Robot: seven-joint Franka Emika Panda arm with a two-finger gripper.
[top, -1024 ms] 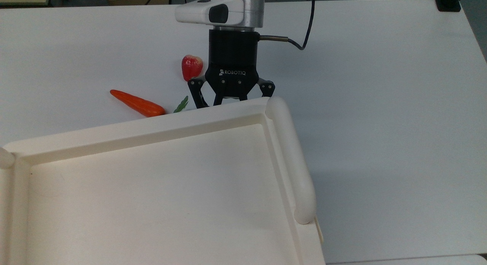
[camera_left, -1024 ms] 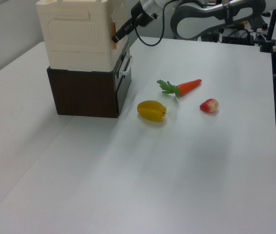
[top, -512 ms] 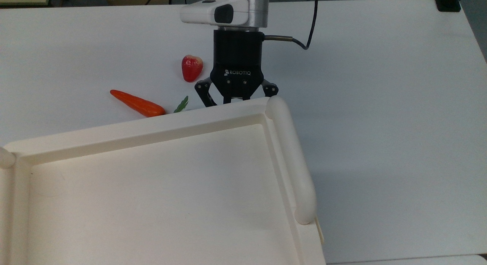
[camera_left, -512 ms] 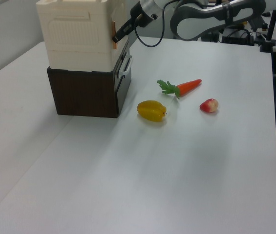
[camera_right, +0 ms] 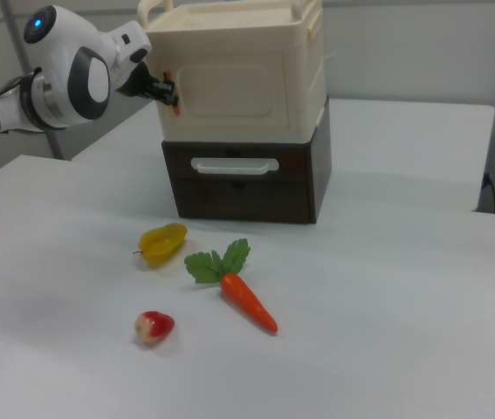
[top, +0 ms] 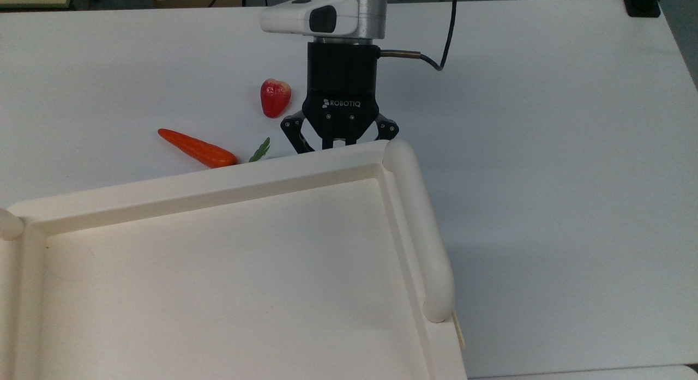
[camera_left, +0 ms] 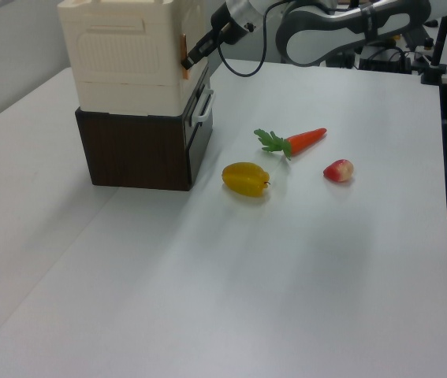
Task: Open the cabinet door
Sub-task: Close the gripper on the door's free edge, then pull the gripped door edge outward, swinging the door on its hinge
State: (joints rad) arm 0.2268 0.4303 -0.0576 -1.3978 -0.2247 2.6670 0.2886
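The cabinet is a cream box [camera_right: 238, 70] standing on a dark brown drawer unit [camera_right: 247, 179]. Its door [camera_right: 230, 87] is the pale panel on the front face, and it looks flush with the box in the right view. My gripper [camera_right: 167, 92] sits at the door's left edge in the right view, beside a small orange tab. In the left view the gripper [camera_left: 186, 61] is at the orange tab, about halfway up the box. In the top view the gripper [top: 339, 140] dips behind the rim of the cabinet's recessed top [top: 218, 178], close to the rounded rail [top: 417, 227].
On the white table in front of the cabinet lie a carrot [camera_right: 247, 301], a yellow fruit [camera_right: 162, 242] and a red fruit [camera_right: 154, 326]. The drawer below has a white handle [camera_right: 234, 164]. A black cable [top: 441, 47] trails from the wrist.
The gripper has shifted a little toward the top view's right along the cabinet's front rim. The door and the fruits have not visibly moved.
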